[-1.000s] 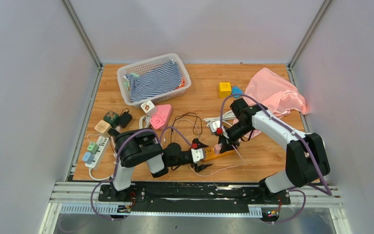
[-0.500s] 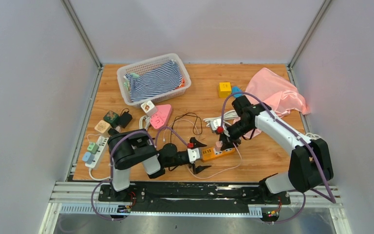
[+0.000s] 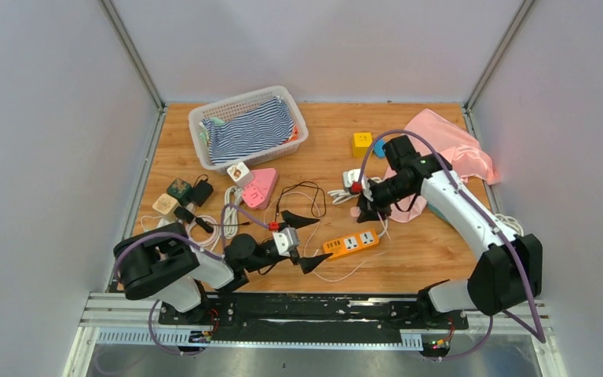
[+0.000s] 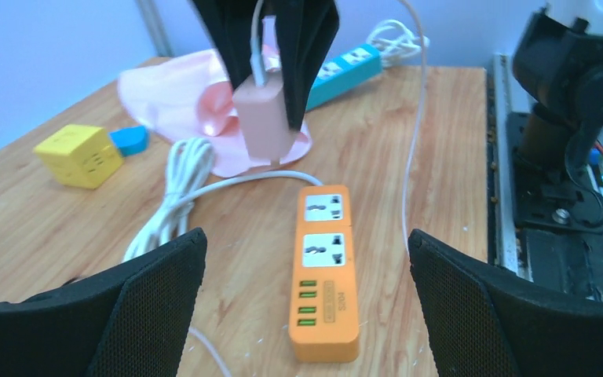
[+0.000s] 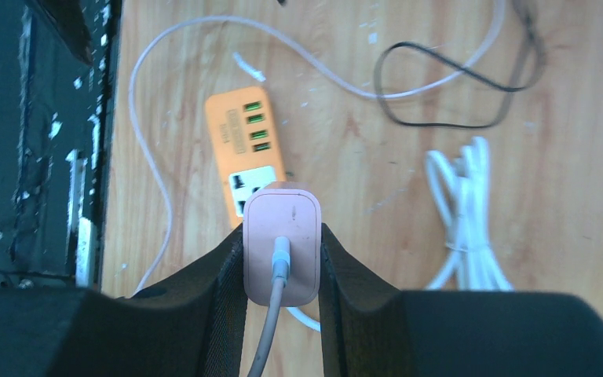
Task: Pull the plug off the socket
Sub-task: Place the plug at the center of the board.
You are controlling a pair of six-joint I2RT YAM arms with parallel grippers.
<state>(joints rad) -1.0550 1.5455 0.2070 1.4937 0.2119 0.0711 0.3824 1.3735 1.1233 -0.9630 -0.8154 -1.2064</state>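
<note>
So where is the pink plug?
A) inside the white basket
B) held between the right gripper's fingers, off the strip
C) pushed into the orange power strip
B: the right gripper pinches the pink plug in the air, and both sockets of the orange power strip show empty.

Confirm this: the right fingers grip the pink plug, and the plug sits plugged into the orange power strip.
Wrong on one point. The right fingers do grip the pink plug, but it hangs clear of the orange power strip, whose sockets are both empty. The left wrist view shows this.
</note>
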